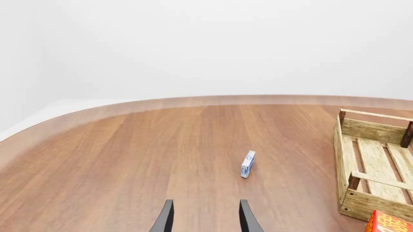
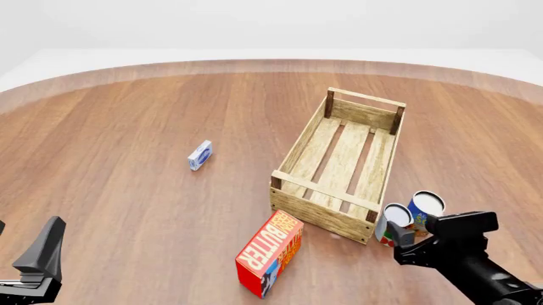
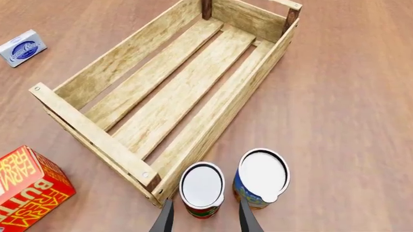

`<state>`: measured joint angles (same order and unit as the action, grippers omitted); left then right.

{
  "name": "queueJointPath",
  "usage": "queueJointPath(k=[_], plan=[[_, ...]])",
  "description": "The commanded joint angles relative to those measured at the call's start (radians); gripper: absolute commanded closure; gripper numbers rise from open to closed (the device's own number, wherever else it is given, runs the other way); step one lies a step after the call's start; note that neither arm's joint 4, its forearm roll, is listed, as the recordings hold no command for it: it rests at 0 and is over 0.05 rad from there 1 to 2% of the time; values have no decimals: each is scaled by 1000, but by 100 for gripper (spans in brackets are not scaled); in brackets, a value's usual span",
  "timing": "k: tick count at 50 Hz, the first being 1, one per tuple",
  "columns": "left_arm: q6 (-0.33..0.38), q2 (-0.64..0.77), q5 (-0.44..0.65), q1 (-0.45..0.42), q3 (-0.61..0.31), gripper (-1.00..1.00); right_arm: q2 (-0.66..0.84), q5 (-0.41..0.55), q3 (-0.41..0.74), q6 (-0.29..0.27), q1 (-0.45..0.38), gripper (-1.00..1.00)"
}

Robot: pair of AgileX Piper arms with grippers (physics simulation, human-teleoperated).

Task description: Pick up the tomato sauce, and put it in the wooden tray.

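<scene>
The tomato sauce (image 3: 202, 187), a small can with a silver top and a red, white and green label, stands upright on the table just outside the near corner of the wooden tray (image 3: 90, 130). In the front view the can (image 2: 392, 222) is right of the tray (image 2: 322, 213). My right gripper (image 3: 205, 220) is open, its two fingers on either side of the can's near edge and apart from it; it also shows in the front view (image 2: 400, 241). My left gripper (image 1: 206, 221) is open and empty, low at the front left (image 2: 28, 238).
A blue and yellow can (image 3: 261, 176) stands touching or nearly touching the tomato sauce on the side away from the tray. A red and orange butter box (image 2: 269, 253) lies in front of the tray. A small blue and white box (image 2: 200, 155) lies left of the tray.
</scene>
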<state>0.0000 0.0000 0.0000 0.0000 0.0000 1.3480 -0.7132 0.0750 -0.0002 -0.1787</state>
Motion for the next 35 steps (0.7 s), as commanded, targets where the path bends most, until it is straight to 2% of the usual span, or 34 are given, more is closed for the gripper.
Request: queueJointPath(k=[1,35], plan=[[0,0,0,0,0,-100,51,-42,1,4,-4,-100],[0,0,0,0,0,-100,173,-143,1,13,-4,-100]])
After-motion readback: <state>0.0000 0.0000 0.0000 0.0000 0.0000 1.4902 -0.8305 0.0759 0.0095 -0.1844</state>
